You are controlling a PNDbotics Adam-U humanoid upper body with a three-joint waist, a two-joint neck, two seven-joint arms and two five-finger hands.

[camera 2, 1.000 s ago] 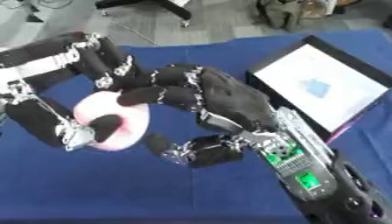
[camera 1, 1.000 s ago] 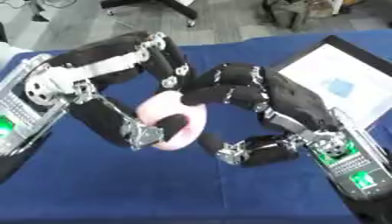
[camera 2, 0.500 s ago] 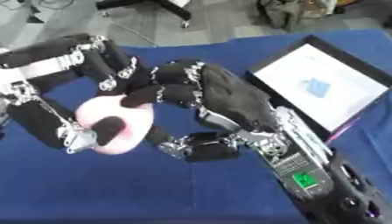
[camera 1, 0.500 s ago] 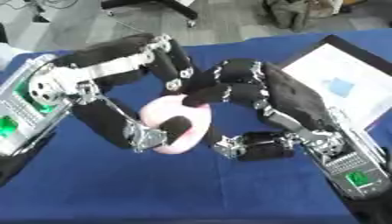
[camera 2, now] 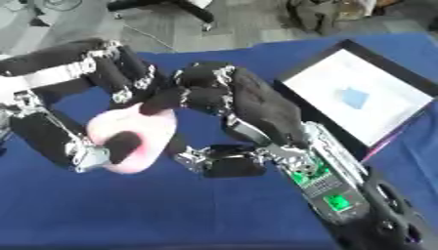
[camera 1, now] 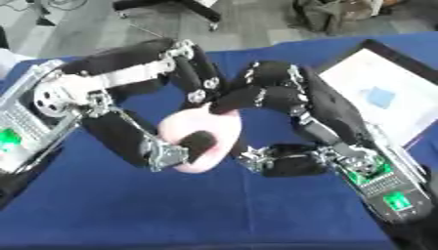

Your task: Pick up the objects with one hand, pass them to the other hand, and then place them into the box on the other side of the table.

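A pale pink rounded object (camera 1: 198,137) is held above the blue table between both hands. My left hand (camera 1: 167,89) curls over its top and left, with the thumb pressed into its front face. My right hand (camera 1: 282,100) comes in from the right, its fingers curled against the object's upper right edge and its thumb (camera 1: 278,160) lying low beside the object. A box (camera 2: 359,100) with a white floor and dark rim stands at the right, holding one small light blue object (camera 2: 352,98).
The blue tablecloth (camera 1: 171,210) covers the table, with bare cloth in front of the hands. Grey floor and chair legs (camera 1: 171,7) lie beyond the far edge.
Both hands have stayed together around the pink object, shifting only slightly. My right hand's fingers have closed a little further onto its upper right edge.
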